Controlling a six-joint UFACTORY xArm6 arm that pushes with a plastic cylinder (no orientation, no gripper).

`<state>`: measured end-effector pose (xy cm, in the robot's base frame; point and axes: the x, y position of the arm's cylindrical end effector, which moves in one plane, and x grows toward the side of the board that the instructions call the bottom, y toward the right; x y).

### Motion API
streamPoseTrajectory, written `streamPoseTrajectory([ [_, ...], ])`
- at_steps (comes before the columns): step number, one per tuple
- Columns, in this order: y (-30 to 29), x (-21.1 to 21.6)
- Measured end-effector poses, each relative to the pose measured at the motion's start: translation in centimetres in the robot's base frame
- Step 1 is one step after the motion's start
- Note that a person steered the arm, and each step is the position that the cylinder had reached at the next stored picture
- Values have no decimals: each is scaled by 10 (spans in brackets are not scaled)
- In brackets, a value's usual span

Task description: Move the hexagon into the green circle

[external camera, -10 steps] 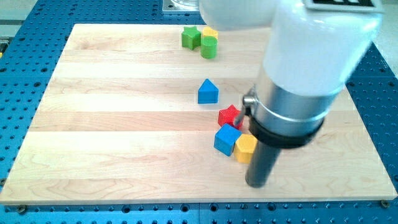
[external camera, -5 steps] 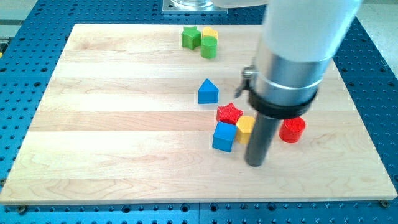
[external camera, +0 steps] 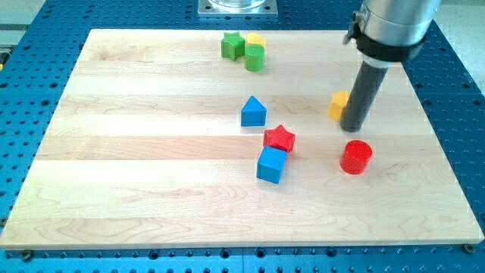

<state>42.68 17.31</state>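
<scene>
Presently, the yellow hexagon (external camera: 339,105) is pressed against the left side of my tip (external camera: 352,127), towards the view's right, well apart from the green circle (external camera: 255,58) at the top. No fingers exist on this rod. The hexagon could slip off the round tip if pushed off-centre. The wooden board (external camera: 136,152) is ringed by a blue perforated table (external camera: 30,91).

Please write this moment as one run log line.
tip: touching yellow hexagon, its right side | green circle: far, upper left | task: not done
</scene>
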Motion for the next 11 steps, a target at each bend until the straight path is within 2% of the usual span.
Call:
streamPoseTrajectory([
  [1, 0, -33],
  [3, 59, -55],
  [4, -46, -58],
  [5, -122, -58],
  [6, -48, -68],
  [7, -27, -104],
  [9, -137, -105],
  [10, -127, -65],
  [11, -153, -58],
])
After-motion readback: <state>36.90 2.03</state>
